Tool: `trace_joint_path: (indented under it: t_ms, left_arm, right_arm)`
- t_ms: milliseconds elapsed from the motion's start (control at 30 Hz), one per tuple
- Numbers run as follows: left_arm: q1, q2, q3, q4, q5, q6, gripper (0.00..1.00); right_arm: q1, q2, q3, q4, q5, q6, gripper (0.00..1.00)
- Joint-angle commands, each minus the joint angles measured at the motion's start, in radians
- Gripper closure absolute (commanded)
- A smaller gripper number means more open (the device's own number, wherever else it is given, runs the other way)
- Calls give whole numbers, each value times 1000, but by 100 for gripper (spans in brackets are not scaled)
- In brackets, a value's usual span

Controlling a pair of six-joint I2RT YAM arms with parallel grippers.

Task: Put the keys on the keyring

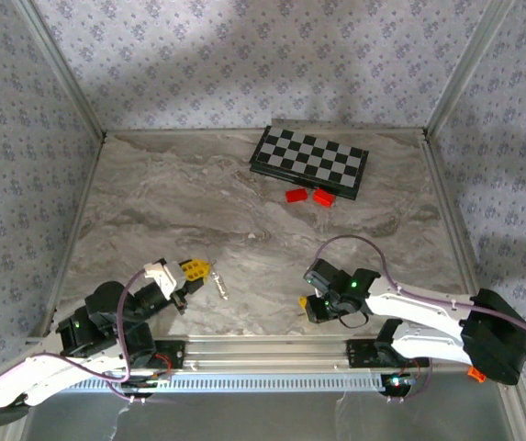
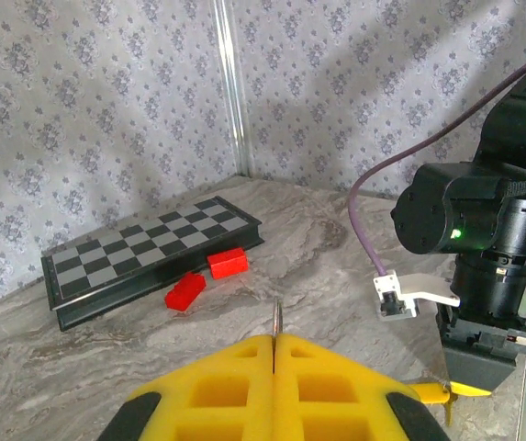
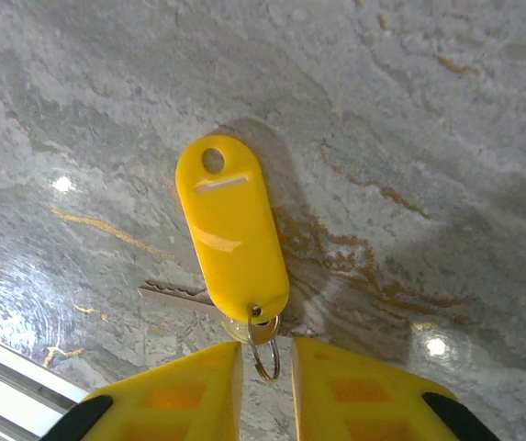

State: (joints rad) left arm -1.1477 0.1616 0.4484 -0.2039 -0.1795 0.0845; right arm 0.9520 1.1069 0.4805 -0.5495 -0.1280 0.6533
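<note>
My left gripper is shut on a thin metal ring, which sticks out edge-on past the yellow fingertips. In the top view a silvery trinket hangs toward the front rail from the left gripper. My right gripper hangs low over the marble near the front edge, its jaws a little apart. The wire keyring lies in the gap between them. The ring carries a yellow oval tag, and a key lies partly under the tag.
A folded chessboard lies at the back right with two red bricks in front of it. The right arm stands close on the right of the left wrist view. An aluminium rail runs along the near edge.
</note>
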Motion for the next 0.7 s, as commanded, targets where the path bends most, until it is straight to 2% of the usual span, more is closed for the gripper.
trace_joint_path:
  t_ms: [0, 400, 667]
  left_arm:
    - [-9, -11, 1, 56, 3, -9, 100]
    - [-9, -23, -7, 57, 6, -14, 100]
    - [-9, -26, -11, 52, 0, -14, 100]
  right_arm:
    - [9, 4, 26, -18, 27, -16, 81]
    - [48, 62, 93, -47, 75, -41, 95]
    - [68, 248, 281, -237, 119, -77, 100]
